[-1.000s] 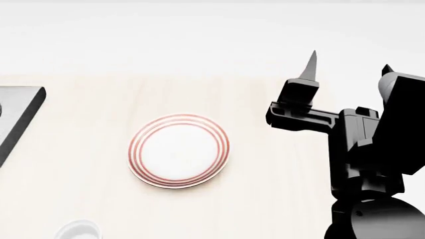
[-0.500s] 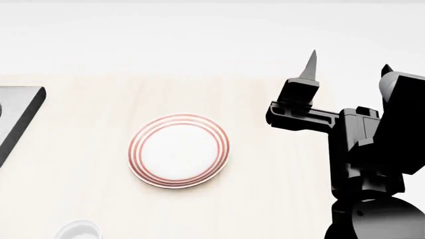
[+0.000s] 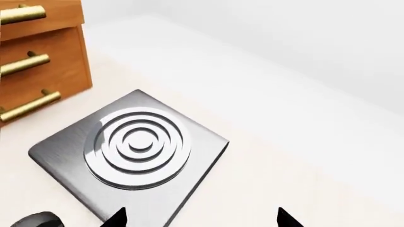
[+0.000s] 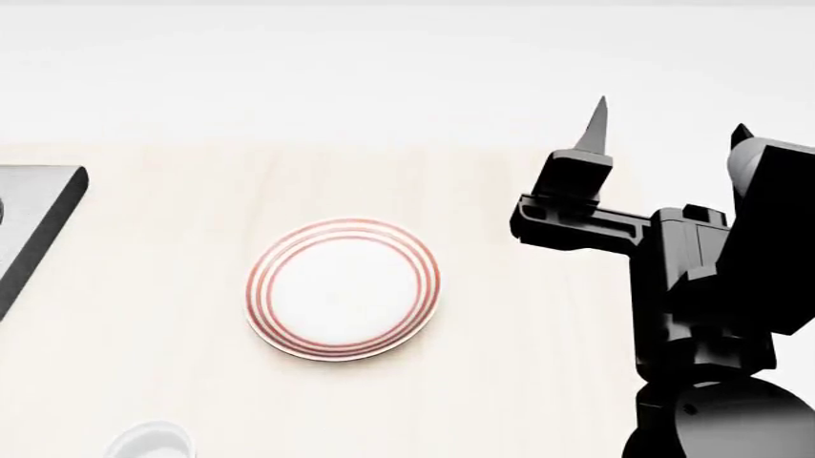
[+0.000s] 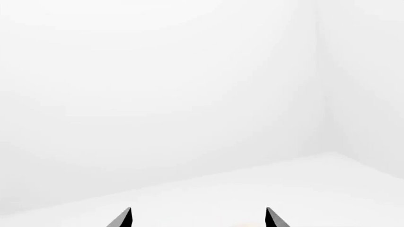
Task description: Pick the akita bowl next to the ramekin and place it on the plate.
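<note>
My right gripper [image 4: 665, 122] stands spread and empty, raised at three o'clock of the plate [image 4: 344, 289]; my left gripper [image 3: 200, 218] gapes over the stove plate [image 3: 129, 156]. Only the ramekin [image 4: 148, 443] peeks at seven o'clock; with the akita bowl barely seen, I risk reaching blind.

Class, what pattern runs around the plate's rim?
Thin red concentric rings on white; the plate shows best in the head view.
</note>
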Controlling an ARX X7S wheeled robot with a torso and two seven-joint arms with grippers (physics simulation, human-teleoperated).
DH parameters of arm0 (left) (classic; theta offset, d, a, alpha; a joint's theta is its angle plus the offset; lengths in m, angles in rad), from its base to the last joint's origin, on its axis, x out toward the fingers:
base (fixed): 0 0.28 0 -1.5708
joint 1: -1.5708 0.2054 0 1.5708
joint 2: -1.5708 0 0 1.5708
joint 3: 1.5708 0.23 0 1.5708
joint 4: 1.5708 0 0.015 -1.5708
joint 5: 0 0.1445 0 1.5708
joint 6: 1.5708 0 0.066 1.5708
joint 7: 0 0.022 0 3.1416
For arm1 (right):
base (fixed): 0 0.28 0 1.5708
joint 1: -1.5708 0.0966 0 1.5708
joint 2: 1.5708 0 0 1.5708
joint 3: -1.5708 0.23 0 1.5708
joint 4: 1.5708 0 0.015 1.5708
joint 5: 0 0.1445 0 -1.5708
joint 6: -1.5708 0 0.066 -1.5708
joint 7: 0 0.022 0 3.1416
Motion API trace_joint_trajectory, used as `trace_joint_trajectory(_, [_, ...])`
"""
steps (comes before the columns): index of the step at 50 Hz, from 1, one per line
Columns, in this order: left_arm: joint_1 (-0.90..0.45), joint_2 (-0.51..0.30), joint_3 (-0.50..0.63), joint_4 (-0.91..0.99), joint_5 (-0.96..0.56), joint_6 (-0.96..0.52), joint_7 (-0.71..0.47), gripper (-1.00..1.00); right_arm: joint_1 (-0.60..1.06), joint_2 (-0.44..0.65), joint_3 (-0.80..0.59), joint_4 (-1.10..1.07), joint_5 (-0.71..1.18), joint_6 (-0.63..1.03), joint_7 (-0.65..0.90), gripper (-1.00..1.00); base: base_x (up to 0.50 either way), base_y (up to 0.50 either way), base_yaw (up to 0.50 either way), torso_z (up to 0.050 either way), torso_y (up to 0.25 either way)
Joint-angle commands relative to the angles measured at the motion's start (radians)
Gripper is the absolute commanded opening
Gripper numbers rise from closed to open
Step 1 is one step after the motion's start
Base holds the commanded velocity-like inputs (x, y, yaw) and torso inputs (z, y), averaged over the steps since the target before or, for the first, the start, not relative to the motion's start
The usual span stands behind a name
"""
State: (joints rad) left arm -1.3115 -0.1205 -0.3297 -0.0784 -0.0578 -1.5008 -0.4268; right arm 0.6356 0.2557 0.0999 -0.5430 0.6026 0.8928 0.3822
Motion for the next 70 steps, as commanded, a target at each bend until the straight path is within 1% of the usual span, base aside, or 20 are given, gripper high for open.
trace_joint_trajectory(1, [0.047, 0.023, -0.053, 0.050, -0.006, -0.060, -0.020, 1.00, 0.000, 0.004, 0.000, 0.000, 0.007, -0.001, 0.005, 1.00, 0.00, 0.00, 0.00, 0.000, 0.000])
trace_joint_trajectory(7, [0.063, 0.026, -0.076, 0.053, -0.036, -0.069, -0.069, 1.00, 0.002, 0.006, 0.001, -0.003, 0.014, 0.004, 0.009, 1.00, 0.00, 0.00, 0.00, 0.000, 0.000])
trace_joint_trajectory(12, [0.084, 0.023, -0.091, 0.062, -0.094, -0.069, -0.128, 1.00, 0.003, 0.006, 0.000, -0.001, 0.016, 0.003, 0.011, 1.00, 0.00, 0.00, 0.00, 0.000, 0.000])
trace_joint_trajectory(19, [0.135, -0.022, -0.119, 0.067, -0.375, -0.069, -0.372, 1.00, 0.003, 0.009, -0.002, 0.002, 0.018, -0.001, 0.012, 1.00, 0.00, 0.00, 0.00, 0.000, 0.000])
trace_joint_trajectory(22, [0.142, -0.031, -0.131, 0.053, -0.446, -0.068, -0.448, 1.00, 0.001, 0.009, -0.005, 0.007, 0.015, -0.008, 0.010, 1.00, 0.00, 0.00, 0.00, 0.000, 0.000])
trace_joint_trajectory(25, [0.152, -0.037, -0.138, 0.054, -0.492, -0.065, -0.487, 1.00, -0.001, 0.010, -0.007, 0.011, 0.014, -0.014, 0.009, 1.00, 0.00, 0.00, 0.00, 0.000, 0.000])
trace_joint_trajectory(35, [0.210, -0.059, -0.131, 0.061, -0.622, -0.063, -0.553, 1.00, 0.000, 0.012, -0.008, 0.007, 0.021, -0.011, 0.015, 1.00, 0.00, 0.00, 0.00, 0.000, 0.000])
trace_joint_trajectory(42, [0.249, -0.063, -0.137, 0.075, -0.674, -0.053, -0.592, 1.00, -0.003, 0.015, -0.010, 0.009, 0.022, -0.017, 0.015, 1.00, 0.00, 0.00, 0.00, 0.000, 0.000])
trace_joint_trajectory(70, [0.319, -0.061, -0.149, 0.089, -0.747, -0.019, -0.646, 1.00, -0.001, 0.022, -0.014, 0.009, 0.036, -0.019, 0.027, 1.00, 0.00, 0.00, 0.00, 0.000, 0.000])
